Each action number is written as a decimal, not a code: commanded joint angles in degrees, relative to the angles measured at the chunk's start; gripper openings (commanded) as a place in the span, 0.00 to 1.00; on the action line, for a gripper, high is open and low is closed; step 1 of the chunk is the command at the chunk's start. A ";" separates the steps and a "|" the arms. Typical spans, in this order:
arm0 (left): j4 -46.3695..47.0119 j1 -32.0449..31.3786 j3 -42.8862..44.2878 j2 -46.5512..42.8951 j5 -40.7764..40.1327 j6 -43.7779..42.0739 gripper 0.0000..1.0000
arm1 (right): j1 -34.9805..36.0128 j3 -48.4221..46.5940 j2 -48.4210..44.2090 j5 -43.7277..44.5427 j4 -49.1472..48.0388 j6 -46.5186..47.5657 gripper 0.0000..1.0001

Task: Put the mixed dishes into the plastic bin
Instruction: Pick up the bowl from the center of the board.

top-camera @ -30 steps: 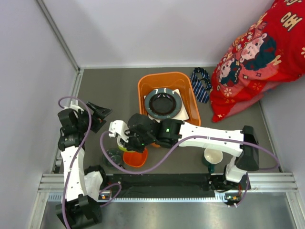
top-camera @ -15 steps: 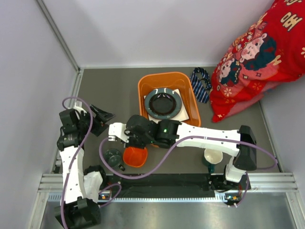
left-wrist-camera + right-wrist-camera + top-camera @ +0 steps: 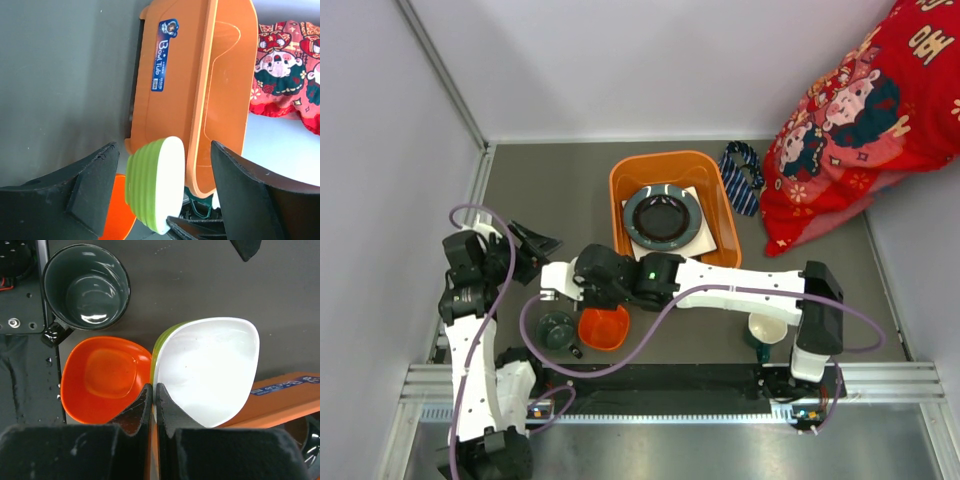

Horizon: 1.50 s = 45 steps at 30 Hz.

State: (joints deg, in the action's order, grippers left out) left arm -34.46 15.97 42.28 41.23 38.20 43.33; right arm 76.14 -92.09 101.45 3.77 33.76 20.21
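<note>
— Where is the orange bin (image 3: 617,200)?
— Far centre, with the blue-grey plate (image 3: 662,215) inside and open table (image 3: 550,190) to its left.
— And the grippers?
— The right gripper (image 3: 152,388) pinches the green bowl (image 3: 207,370) by its rim at the bin's near-left corner, beside the orange bowl (image 3: 102,377). The left gripper (image 3: 164,147) gapes wide, holding nothing.

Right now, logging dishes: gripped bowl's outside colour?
The bowl is ribbed lime green; see left wrist view.

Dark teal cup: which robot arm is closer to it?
Right. The right arm's fingers pinch the green bowl right beside the dark teal cup. The left arm's fingers hang open farther off, behind the cup and to its left.
</note>
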 commanded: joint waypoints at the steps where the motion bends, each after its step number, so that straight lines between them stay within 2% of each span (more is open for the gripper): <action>1: 0.88 -0.32 -1.15 -0.63 1.53 -1.14 0.76 | 0.94 -4.49 1.20 2.21 -4.49 2.82 0.00; 16: -2.27 -0.85 -0.01 0.69 1.09 -6.67 0.68 | 0.94 -10.65 7.09 5.54 -4.23 7.30 0.00; 34: -1.40 -1.03 -1.94 2.45 1.18 -9.49 0.57 | 0.94 -12.14 5.52 6.25 -4.58 8.80 0.00; 41: -0.88 -1.20 -3.08 2.80 1.18 -9.49 0.48 | 1.03 -13.55 4.29 4.49 -3.26 8.45 0.00; 45: -0.35 -1.29 -3.17 3.15 1.27 -9.49 0.38 | 1.03 -13.64 3.67 3.61 -2.73 8.36 0.00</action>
State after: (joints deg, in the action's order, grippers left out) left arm -36.88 14.92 39.70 43.79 39.22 34.72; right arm 76.14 -102.15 108.92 8.73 32.69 28.32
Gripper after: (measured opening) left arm 0.427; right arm 0.012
